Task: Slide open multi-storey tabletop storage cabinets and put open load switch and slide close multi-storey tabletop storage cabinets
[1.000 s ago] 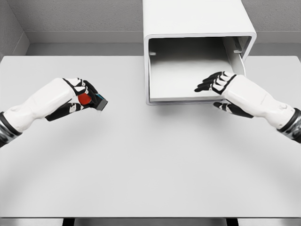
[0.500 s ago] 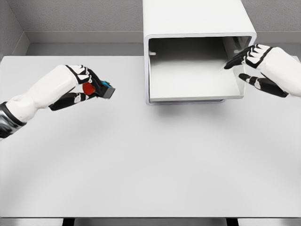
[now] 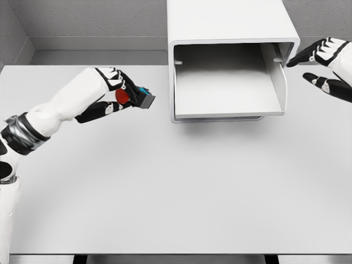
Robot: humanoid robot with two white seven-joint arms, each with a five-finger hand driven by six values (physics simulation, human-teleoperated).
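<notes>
The white storage cabinet (image 3: 231,25) stands at the table's back, its lower drawer (image 3: 228,88) slid out toward me and holding nothing. My left hand (image 3: 118,94) is shut on the load switch (image 3: 140,98), a small block with a red knob, a teal band and a dark grey end. It hangs above the table just left of the drawer's front corner. My right hand (image 3: 324,69) floats open at the right edge, to the right of the cabinet and apart from it.
The white table (image 3: 176,187) stretches wide in front of the cabinet. A grey wall (image 3: 88,22) runs behind it. The table's front edge lies near the bottom of the picture.
My left hand has carried the load switch right and slightly up toward the drawer. My right hand has left the drawer's front and pulled back up to the right.
</notes>
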